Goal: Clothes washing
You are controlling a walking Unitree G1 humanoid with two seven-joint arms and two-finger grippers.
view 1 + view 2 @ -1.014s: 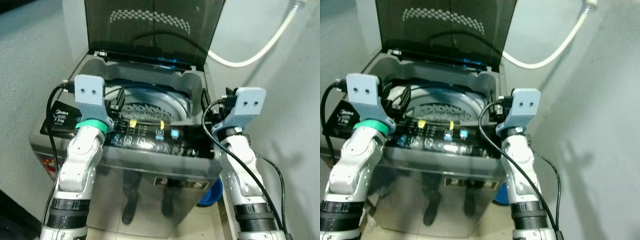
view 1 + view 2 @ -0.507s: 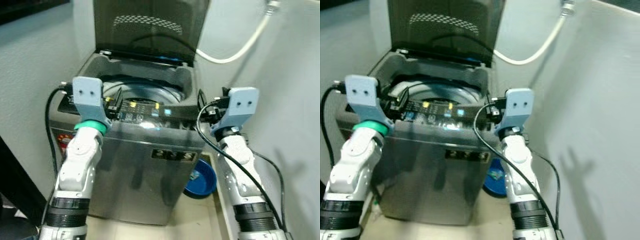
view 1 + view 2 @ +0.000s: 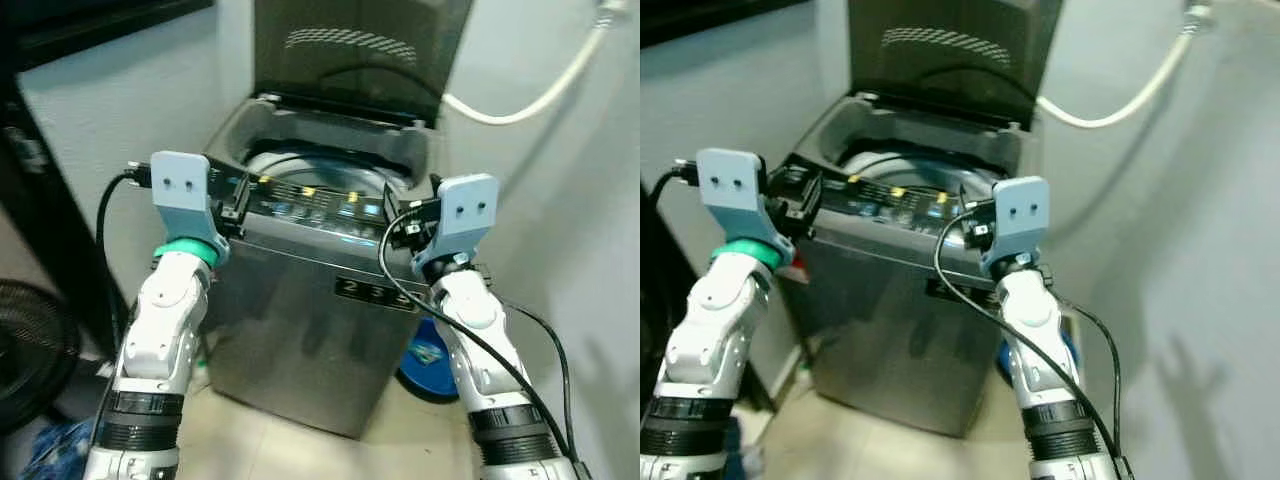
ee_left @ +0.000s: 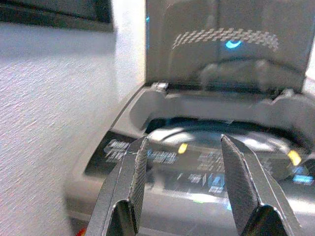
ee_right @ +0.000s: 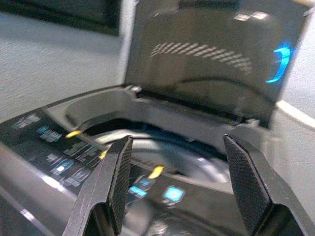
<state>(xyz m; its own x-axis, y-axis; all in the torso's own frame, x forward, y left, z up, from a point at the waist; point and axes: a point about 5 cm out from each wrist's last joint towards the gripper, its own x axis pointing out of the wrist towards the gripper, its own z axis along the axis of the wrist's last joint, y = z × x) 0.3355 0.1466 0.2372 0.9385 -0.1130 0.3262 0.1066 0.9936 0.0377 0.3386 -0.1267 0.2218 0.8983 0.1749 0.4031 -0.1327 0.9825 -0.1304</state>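
A grey top-loading washing machine stands before me with its dark lid raised. Its drum opening sits behind a lit control panel. My left gripper is held up near the machine's front left corner, open, with nothing between its fingers. Beside the front right corner my right gripper is raised too, open and holding nothing. Both wrist views look over the panel toward the lid.
A white hose runs along the wall at the right. On the floor by the machine's right side lies a blue basin. A dark fan and dark furniture stand at the left.
The camera has backed away from the machine and swung, so more of its front and the floor shows. Both arms keep their raised pose with open fingers.
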